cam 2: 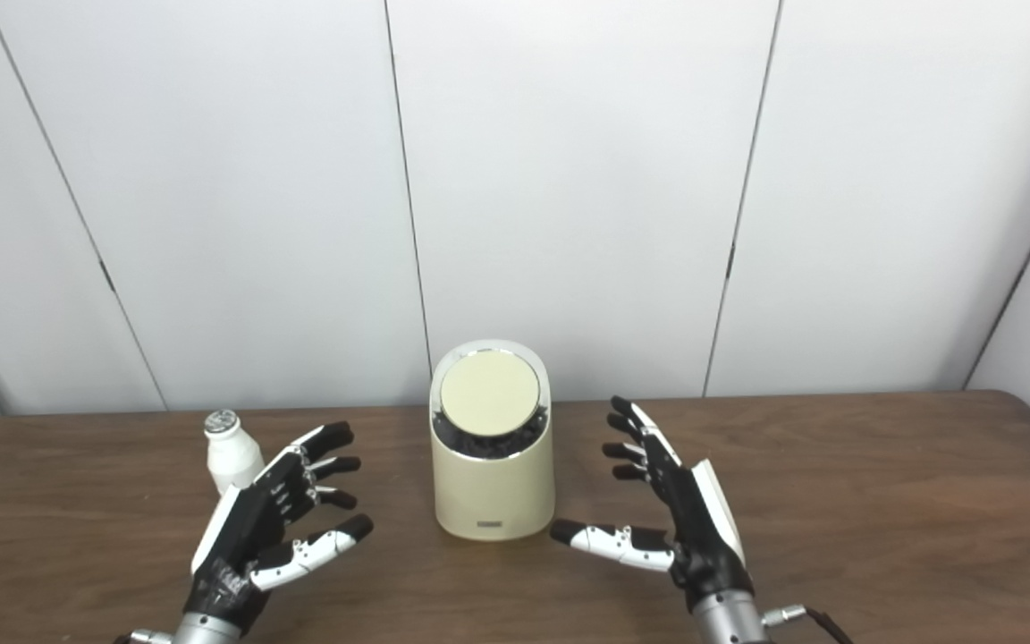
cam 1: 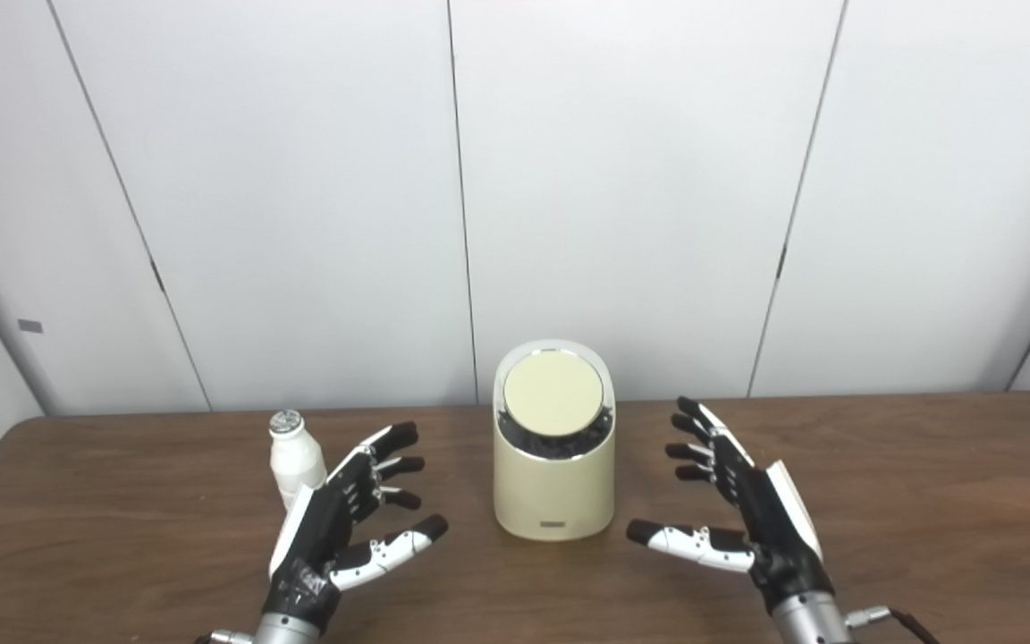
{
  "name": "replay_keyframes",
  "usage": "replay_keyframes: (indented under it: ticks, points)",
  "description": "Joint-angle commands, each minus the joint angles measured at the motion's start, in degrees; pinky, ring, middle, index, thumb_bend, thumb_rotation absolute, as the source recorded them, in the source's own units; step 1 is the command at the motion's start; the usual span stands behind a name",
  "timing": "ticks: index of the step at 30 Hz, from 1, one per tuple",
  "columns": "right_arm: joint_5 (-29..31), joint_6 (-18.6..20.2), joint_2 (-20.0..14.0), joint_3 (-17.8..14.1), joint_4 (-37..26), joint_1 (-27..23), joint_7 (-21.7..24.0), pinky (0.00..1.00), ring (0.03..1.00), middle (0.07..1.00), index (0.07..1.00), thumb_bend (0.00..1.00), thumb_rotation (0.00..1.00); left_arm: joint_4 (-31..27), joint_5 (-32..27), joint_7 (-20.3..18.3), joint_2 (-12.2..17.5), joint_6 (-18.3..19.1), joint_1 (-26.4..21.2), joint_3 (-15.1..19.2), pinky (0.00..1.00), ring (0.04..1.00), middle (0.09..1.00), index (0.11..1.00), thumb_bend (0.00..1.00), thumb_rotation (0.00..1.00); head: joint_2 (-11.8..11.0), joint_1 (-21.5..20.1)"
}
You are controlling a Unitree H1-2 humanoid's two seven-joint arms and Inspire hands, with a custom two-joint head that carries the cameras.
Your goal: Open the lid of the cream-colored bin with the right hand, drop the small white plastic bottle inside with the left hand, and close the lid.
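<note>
The bin (cam 1: 553, 470) stands upright mid-counter (cam 1: 926, 501), its round lid (cam 1: 553, 394) open and tilted toward the camera. The bottle (cam 1: 294, 458) stands upright to the bin's left. The left robot hand (cam 1: 345, 510) hovers just in front of the bottle, fingers spread, holding nothing. The right robot hand (cam 1: 734, 501) hovers beside the bin's right, also spread and empty.
</note>
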Motion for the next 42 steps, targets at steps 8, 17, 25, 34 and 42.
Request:
replay_keyframes:
  ticks: [8,17,25,34,42]
  points:
    - [-4.4,7.4,1.0,1.0,-4.6,-9.1,0.2,0.73,0.851,0.886,0.917,0.80,0.32,-0.5,-0.2,0.1,0.4,-2.5,-2.2,-0.1,0.60,0.785,0.874,0.865,0.69,0.15,0.1,-0.3]
    - [-9.5,18.7,0.6,2.8,-4.3,-16.7,1.7,0.76,0.883,0.931,0.939,0.85,0.41,-0.4,0.3,0.5,0.0,-2.8,-2.2,-0.2,0.59,0.766,0.857,0.852,0.69,0.13,0.2,-0.1]
    - [-13.3,22.3,0.3,4.9,-1.1,-22.1,1.4,0.71,0.885,0.963,0.940,0.91,0.44,-0.6,0.4,0.4,0.0,-3.0,-2.1,-0.5,0.58,0.766,0.858,0.852,0.68,0.13,0.4,0.3]
    - [-16.5,23.0,0.5,6.9,4.4,-26.3,0.3,0.69,0.877,0.954,0.926,0.95,0.44,-1.2,0.2,0.4,-0.3,-2.4,-2.0,-0.8,0.59,0.773,0.863,0.855,0.68,0.11,0.6,0.4]
    - [-18.0,23.3,0.3,8.3,6.7,-27.7,0.5,0.75,0.911,0.961,0.924,0.96,0.38,-2.1,0.8,0.8,-0.7,-1.7,-1.9,-1.0,0.60,0.773,0.862,0.853,0.68,0.10,0.9,0.5]
